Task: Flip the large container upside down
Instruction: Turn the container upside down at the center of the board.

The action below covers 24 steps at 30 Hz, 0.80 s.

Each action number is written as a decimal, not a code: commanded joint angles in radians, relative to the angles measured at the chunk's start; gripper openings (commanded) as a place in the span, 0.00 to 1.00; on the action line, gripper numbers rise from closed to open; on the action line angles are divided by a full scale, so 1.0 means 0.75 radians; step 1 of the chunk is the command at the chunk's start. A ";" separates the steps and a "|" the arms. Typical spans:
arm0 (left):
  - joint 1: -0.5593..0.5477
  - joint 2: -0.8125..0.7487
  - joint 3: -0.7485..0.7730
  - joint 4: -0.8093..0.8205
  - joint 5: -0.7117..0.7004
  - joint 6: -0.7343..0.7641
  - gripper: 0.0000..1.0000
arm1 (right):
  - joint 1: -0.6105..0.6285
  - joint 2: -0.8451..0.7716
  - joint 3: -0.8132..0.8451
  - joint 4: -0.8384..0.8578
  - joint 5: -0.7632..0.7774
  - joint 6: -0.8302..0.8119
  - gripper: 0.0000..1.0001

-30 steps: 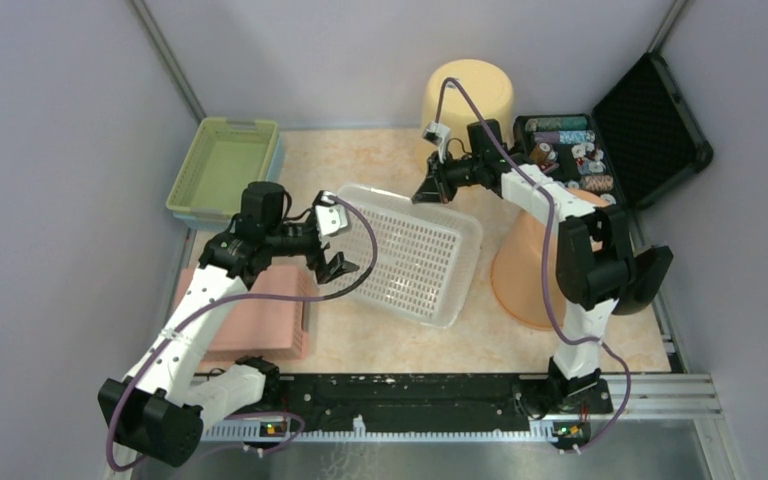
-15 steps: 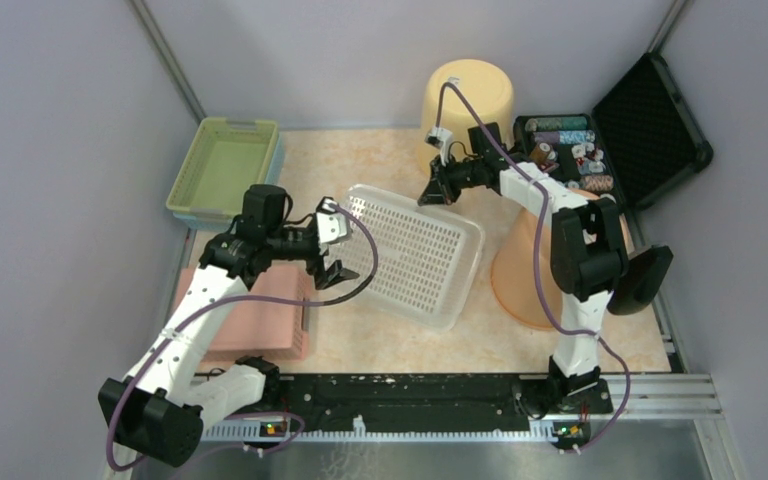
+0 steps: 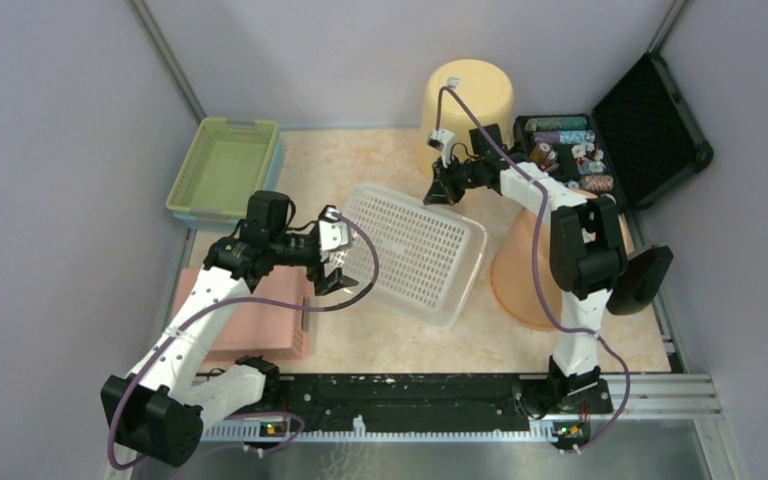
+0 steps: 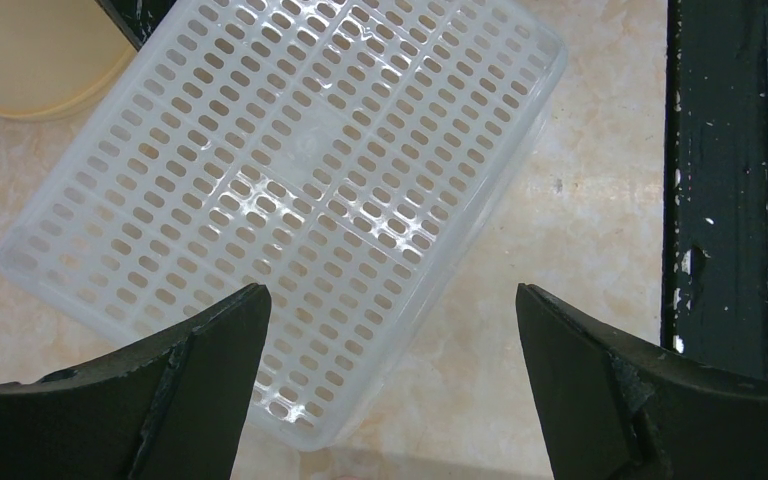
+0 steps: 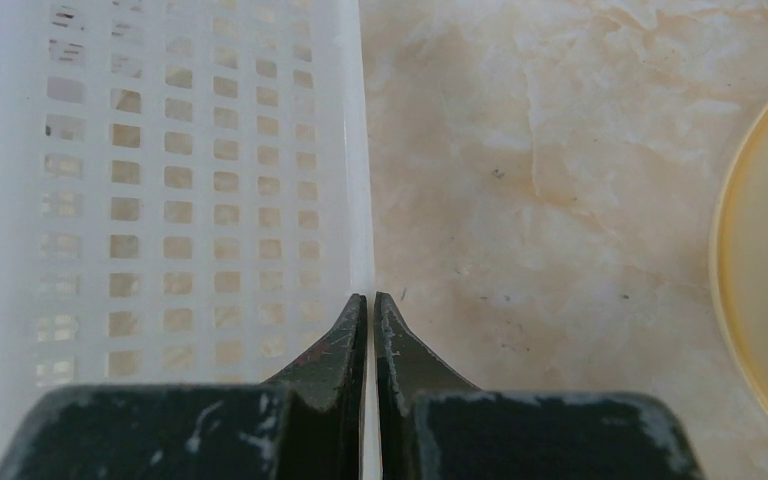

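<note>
Clear-white perforated plastic: the large container lies mid-table, set diagonally, its slotted flat face towards the overhead camera. In the left wrist view that slotted face fills most of the frame, with the side walls dropping away towards the marbled tabletop. Cannot tell whether every edge is down flat.

Left gripper: at the container's near-left end, its 2 fingers spread as wide as they go, holding nothing. From its own camera the fingertips straddle the container's near corner from above, apart from it.

Right gripper: at the container's far edge, fingers pressed together. Wrist view shows the tips meeting right on the line of the container's edge. Cannot tell if a thin lip is pinched between them.

Surroundings: yellow bucket mouth-down at the far side, just behind the right gripper. Green basket far left. Pink bin near left, under the left arm. Orange tub right of the container, partly hidden by the right arm. Black case far right, lid open, spools inside.
</note>
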 commanded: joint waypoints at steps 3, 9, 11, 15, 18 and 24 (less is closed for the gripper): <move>0.002 -0.019 -0.018 0.014 0.022 0.032 0.99 | -0.015 0.027 0.053 0.030 0.048 -0.068 0.00; 0.003 -0.018 -0.033 0.018 0.025 0.038 0.99 | -0.017 0.036 0.047 0.030 0.060 -0.082 0.00; 0.002 -0.017 -0.034 0.018 0.031 0.036 0.99 | -0.017 0.037 0.046 0.030 0.063 -0.083 0.00; 0.002 -0.017 -0.033 0.017 0.031 0.037 0.99 | -0.017 0.038 0.050 0.027 0.068 -0.088 0.01; 0.002 -0.016 -0.034 0.015 0.030 0.036 0.99 | -0.017 0.037 0.053 0.025 0.072 -0.090 0.02; 0.002 -0.019 -0.034 0.013 0.036 0.036 0.99 | -0.019 0.034 0.053 0.020 0.087 -0.099 0.06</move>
